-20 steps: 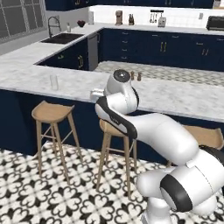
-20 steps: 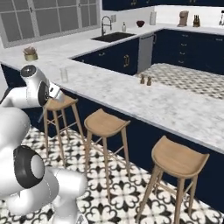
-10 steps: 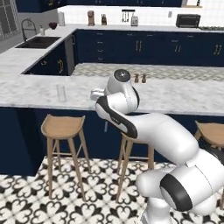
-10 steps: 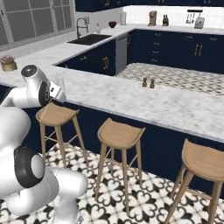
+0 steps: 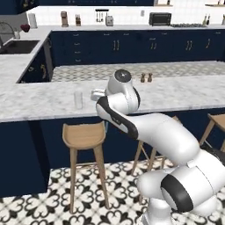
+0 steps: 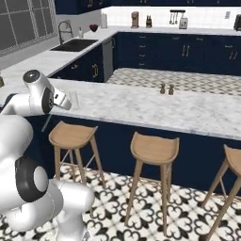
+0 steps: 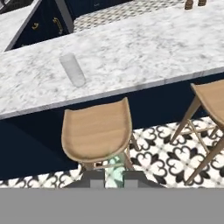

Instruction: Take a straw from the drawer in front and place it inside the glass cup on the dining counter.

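end effector: fingertips at bottom of hand view, jaws pinched almost together; a pale greenish sliver between the tips, probably the straw
straw: visible as a thin pale greenish stick below the gripper fingers in right base view; looks held, pointing down
glass cup: upright on the dining counter, set back a little from the near edge; clear tumbler, empty as far as visible
cup vs end effector: in hand view, cup at roughly 11 o'clock from the fingertips, well apart, counter edge and a stool seat in between
wooden bar stool: directly at 12 o'clock, just above the fingertips, below the counter edge; sits under the line to the cup
left base view: cup at 9 o'clock of the wrist housing, near but not touching
right base view: cup just past the hand at 3 o'clock, on the marble
long axis: cup axis vertical; straw needs to end near vertical, tip over the cup mouth, for the drop
height: judged that the end effector looks down at the counter from above and in front, so the mouth looks reachable from above
step: judged transport to cup, insertion not yet done
next move: shift toward 11 o'clock in hand view, centre over the rim, then lower
risk: narrow mouth, thin stick; small lateral error puts the tip on the rim or tips the tumbler
salt and pepper shakers: far side of counter, well clear of the path
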{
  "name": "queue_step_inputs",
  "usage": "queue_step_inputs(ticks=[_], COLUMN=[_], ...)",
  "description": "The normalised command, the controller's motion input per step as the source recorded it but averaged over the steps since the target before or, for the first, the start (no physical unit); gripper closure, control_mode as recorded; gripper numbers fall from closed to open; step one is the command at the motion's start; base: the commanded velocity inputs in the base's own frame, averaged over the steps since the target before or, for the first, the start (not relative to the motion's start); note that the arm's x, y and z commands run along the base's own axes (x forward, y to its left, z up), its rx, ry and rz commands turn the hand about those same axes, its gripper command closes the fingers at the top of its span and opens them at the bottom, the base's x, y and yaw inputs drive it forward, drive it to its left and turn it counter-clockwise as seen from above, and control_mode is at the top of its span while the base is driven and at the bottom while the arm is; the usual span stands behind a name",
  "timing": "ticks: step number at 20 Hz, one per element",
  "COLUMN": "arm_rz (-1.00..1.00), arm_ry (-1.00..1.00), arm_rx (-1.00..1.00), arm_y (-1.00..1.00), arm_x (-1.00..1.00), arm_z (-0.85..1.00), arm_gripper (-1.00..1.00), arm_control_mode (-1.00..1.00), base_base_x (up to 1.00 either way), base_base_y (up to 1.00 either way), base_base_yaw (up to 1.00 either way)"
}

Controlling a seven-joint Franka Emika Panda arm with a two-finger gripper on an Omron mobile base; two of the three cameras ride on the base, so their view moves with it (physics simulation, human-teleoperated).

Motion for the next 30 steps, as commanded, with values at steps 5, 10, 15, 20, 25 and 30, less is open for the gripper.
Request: queue_step_inputs(ticks=[5,10,15,20,25,30], arm_rz=[0.0,0.0,0.0,0.0,0.05,0.32], arm_ry=[0.0,0.0,0.0,0.0,-0.02,-0.22], arm_rx=[0.0,0.0,0.0,0.0,0.01,0.11], arm_y=[0.0,0.0,0.0,0.0,-0.03,-0.5], arm_x=[0.0,0.0,0.0,0.0,0.02,0.0], arm_z=[0.0,0.0,0.0,0.0,0.1,0.22], arm_gripper=[1.0,1.0,1.0,1.0,1.0,1.0], arm_control_mode=[1.0,1.0,1.0,1.0,-1.0,-1.0], base_base_x=[0.26,0.64,0.98,0.99,0.32,0.0], base_base_y=[1.0,0.79,0.23,0.04,0.03,0.0], base_base_yaw=[-0.35,-0.26,-0.05,0.0,0.02,0.0])
